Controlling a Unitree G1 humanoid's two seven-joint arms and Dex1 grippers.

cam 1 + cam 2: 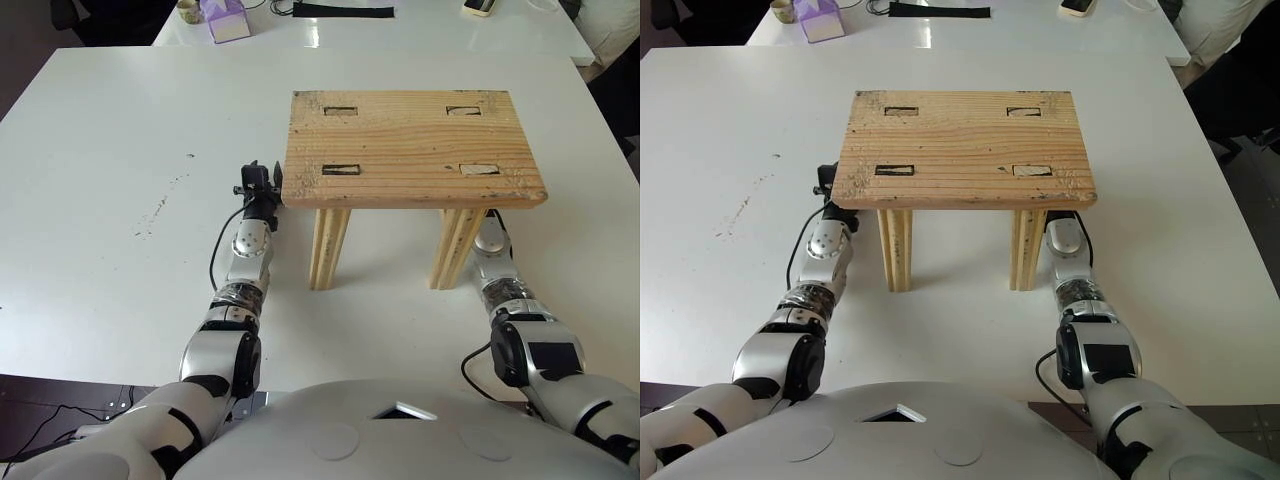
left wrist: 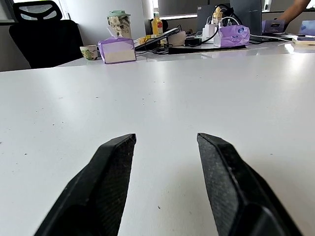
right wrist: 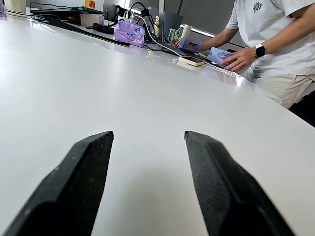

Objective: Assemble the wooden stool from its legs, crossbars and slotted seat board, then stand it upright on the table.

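Standing upright, pale wooden stool (image 1: 415, 150), four slots on top

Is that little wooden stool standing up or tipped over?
Upright: its seat board faces up, and its legs stand on the table.

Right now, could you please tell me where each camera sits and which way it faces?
Left eye view: head, facing forward-down at the stool on the table; both arms show.
Right eye view: same head, same scene.
Left wrist view: low, facing across the table; open left gripper.
Right wrist view: likewise; open right gripper.
Wrist views share the table.
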